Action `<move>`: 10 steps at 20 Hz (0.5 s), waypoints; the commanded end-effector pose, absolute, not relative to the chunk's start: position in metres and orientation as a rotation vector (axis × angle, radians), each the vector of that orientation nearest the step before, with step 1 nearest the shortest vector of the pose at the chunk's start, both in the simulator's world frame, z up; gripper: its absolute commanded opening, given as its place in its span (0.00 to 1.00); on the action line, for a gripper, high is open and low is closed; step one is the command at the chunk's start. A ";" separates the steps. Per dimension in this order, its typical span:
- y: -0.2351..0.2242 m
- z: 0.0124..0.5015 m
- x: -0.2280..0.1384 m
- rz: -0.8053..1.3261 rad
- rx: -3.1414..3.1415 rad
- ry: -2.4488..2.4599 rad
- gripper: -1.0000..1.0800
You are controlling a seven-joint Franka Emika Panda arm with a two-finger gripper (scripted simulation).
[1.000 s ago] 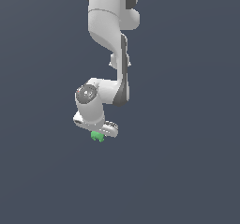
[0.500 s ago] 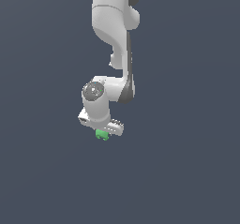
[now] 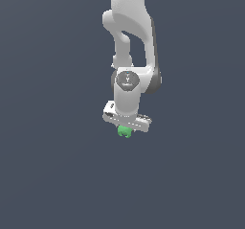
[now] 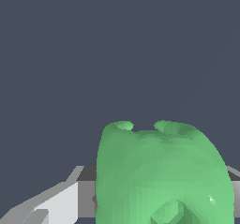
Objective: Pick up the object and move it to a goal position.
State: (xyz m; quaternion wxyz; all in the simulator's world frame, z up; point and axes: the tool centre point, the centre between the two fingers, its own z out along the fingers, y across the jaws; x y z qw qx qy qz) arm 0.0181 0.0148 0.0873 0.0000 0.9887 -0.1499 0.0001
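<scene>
Fingers [image 3: 126,129] clasp the green object [image 3: 125,131] against plain grey surroundings.

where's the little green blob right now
In the exterior view the green blob sits near the middle of the picture, tucked directly under the white gripper; in the wrist view it fills the foreground between the fingers.

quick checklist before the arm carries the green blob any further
1. Small bright green lumpy blob sits at the white claw: ok.
2. Blob fills the wrist view between the fingers: ok.
3. Finger contact on both sides: cannot tell, the far finger is hidden.
4. Blob off any surface: cannot tell, the plain grey background shows no floor.
5. Goal position visible: not ok, no marker in either view.
</scene>
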 end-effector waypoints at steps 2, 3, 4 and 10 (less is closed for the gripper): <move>0.056 0.103 0.013 0.001 3.106 -0.470 0.00; 0.067 0.108 0.011 0.001 3.106 -0.470 0.00; 0.077 0.112 0.010 0.001 3.106 -0.470 0.00; 0.123 0.129 0.006 0.001 3.106 -0.470 0.00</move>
